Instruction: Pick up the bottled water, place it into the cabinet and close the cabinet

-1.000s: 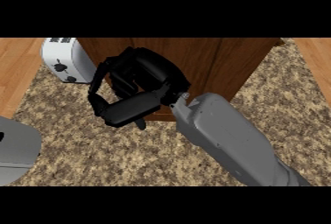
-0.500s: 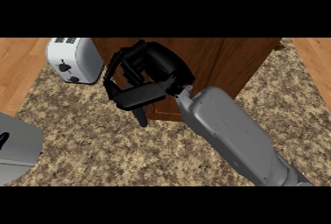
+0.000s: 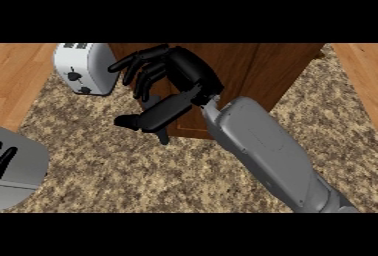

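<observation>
The bottled water shows nowhere in the head view. My right hand (image 3: 190, 75) is held in front of the brown wooden cabinet (image 3: 258, 70), its fingers spread and slightly curved toward the left and its thumb pointing down-left. It holds nothing. The cabinet's front looks closed, and a small dark handle (image 3: 163, 138) pokes out below the thumb. My right forearm (image 3: 262, 150) runs down to the lower right. Only a dark sliver of my left hand (image 3: 6, 159) shows at the left edge, beside its grey forearm (image 3: 18, 175).
A white toaster (image 3: 85, 65) stands on the speckled granite counter (image 3: 118, 170), just left of the cabinet and close to my right hand's fingers. Wooden flooring (image 3: 22, 75) lies beyond the counter's left and right edges.
My right hand has risen against the cabinet's front and its fingers have spread out toward the toaster. The left forearm has stayed at the lower left.
</observation>
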